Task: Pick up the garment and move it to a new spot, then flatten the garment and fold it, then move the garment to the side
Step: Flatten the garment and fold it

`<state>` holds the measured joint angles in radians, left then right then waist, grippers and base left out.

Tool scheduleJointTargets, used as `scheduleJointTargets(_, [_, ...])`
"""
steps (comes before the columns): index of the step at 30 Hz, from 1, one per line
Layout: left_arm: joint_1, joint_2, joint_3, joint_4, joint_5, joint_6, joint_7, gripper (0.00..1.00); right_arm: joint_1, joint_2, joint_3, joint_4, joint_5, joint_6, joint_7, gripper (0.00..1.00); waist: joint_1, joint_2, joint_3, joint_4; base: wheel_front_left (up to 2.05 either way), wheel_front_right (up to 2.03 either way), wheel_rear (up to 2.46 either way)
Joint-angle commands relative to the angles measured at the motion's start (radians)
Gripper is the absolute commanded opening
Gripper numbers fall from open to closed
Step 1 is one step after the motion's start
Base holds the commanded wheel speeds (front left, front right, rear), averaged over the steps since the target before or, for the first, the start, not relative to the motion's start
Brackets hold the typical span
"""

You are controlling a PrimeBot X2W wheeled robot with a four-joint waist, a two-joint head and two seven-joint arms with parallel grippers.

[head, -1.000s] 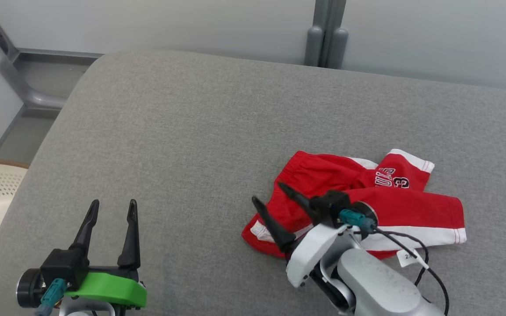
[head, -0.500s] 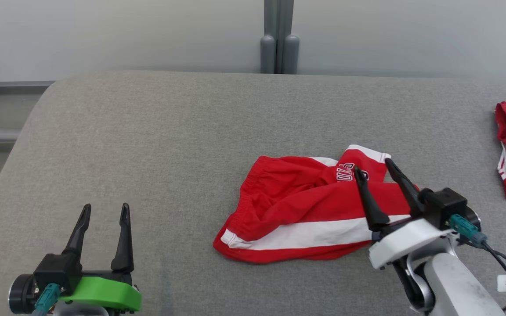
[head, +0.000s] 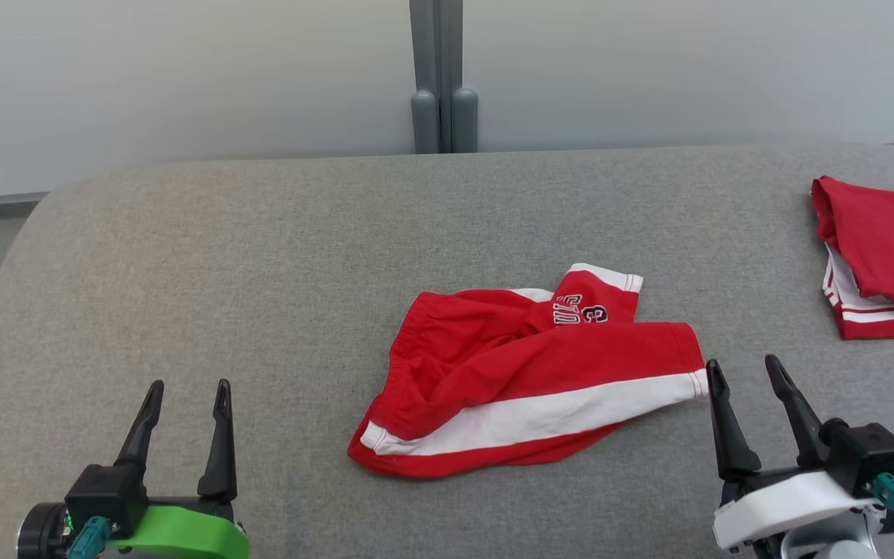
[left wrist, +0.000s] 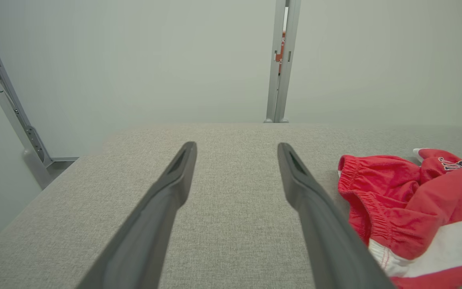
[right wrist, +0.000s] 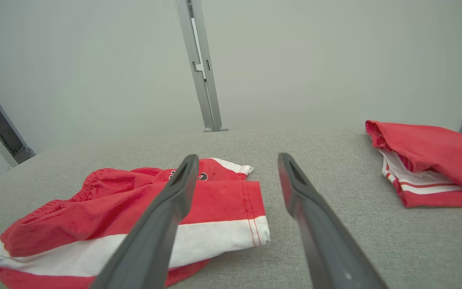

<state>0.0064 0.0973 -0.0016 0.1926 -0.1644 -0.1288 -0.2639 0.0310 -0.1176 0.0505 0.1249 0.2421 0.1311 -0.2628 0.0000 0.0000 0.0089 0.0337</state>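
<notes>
A wide counter (head: 261,256), covered in grey woven fabric and rounded at its corners, is seen spread across the foreground. Behind it, pale grey wall panels (head: 183,78) are joined at a grey upright post (head: 435,46). A slanted metal rail (left wrist: 33,144) is fixed at the far left. Soft, even light is cast throughout.

On left end effector (head: 189,383) — 2 long black fingers (head: 218,439), green bracket (head: 183,532), teal plug (head: 88,536); on right end effector (head: 742,362) — white bracket (head: 788,508), teal plug (head: 893,495).
</notes>
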Motion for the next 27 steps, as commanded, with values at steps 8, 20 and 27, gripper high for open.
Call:
scheduleJointTargets(8, [0.024,0.011,0.007,0.006,0.015,-0.003,0.000,1.00,0.065,0.020,-0.012,-0.034,-0.019,-0.001,-0.003,1.00,0.0000,0.0000,-0.009,-0.018,0.00,0.00,0.00])
scheduleJointTargets(20, [0.028,0.015,0.005,0.016,0.015,-0.003,0.000,1.00,0.067,0.029,-0.017,-0.021,-0.023,-0.001,-0.003,1.00,0.0000,0.0000,-0.011,-0.006,0.00,0.00,0.00])
scheduleJointTargets(27, [0.033,0.017,0.009,0.014,0.015,-0.003,0.000,1.00,0.066,0.033,-0.015,-0.012,-0.023,-0.001,-0.002,1.00,0.0000,0.0000,-0.012,-0.008,0.00,0.00,0.00])
